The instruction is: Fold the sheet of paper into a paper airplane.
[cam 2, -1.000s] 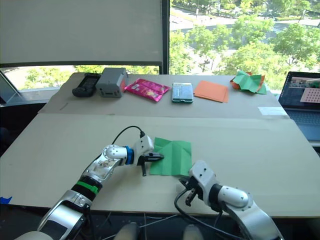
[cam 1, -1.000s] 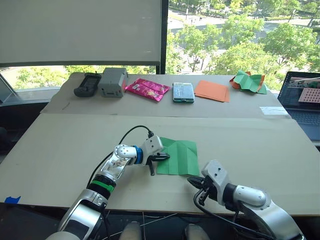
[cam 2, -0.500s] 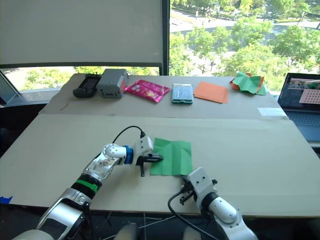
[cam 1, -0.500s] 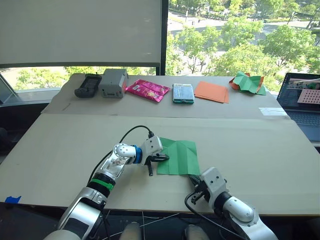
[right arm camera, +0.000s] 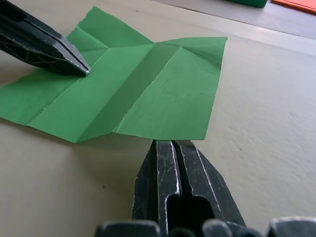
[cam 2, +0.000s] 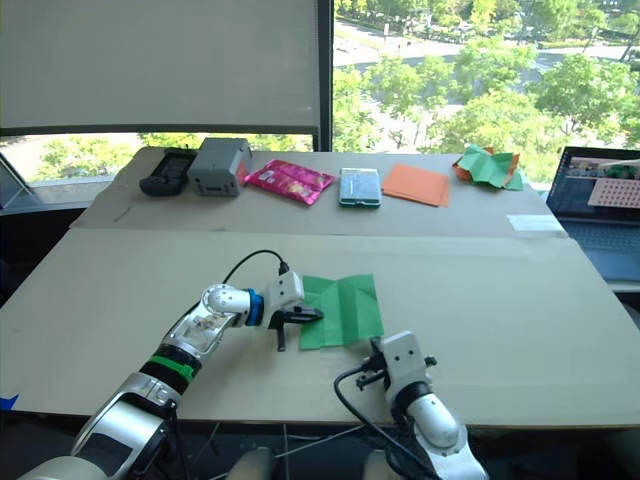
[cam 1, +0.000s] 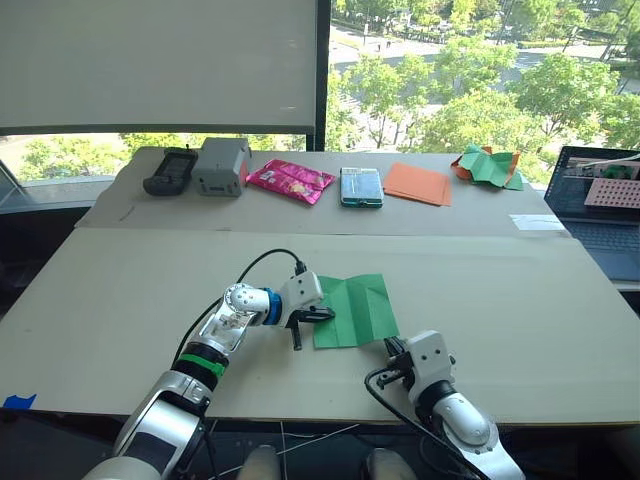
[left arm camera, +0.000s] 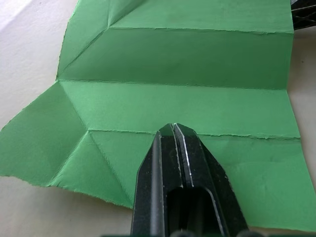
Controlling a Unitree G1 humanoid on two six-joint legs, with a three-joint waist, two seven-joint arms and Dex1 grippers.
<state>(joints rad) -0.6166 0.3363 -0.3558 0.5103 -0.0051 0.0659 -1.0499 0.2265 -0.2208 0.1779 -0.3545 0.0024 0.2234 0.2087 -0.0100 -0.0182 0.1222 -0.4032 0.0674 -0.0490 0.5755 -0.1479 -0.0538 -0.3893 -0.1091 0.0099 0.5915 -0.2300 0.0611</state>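
Observation:
The sheet of paper (cam 1: 356,309) lies unfolded on the near cardboard table with its right part raised, bright green with several lengthwise creases and diagonal creases at its far end (left arm camera: 177,94). My left gripper (cam 1: 324,316) is shut, and its tips (left arm camera: 173,128) rest on top of the sheet just inside its left edge. My right gripper (cam 1: 391,346) is also shut and holds nothing. Its tips (right arm camera: 172,143) sit low on the table against the sheet's near edge, close to the near right corner. The left fingers (right arm camera: 74,61) show across the sheet in the right wrist view.
On the far table stand a black device (cam 1: 172,170), a grey box (cam 1: 222,165), a pink packet (cam 1: 292,180), a teal phone-like slab (cam 1: 360,186), flat orange sheets (cam 1: 418,183) and a crumpled green-and-orange paper heap (cam 1: 488,165). A laptop (cam 1: 600,200) sits at the right edge.
My right arm has turned and moved a little forward, and its gripper now points at the sheet's near edge. The left gripper has stayed put, and the sheet's right part has bent up.

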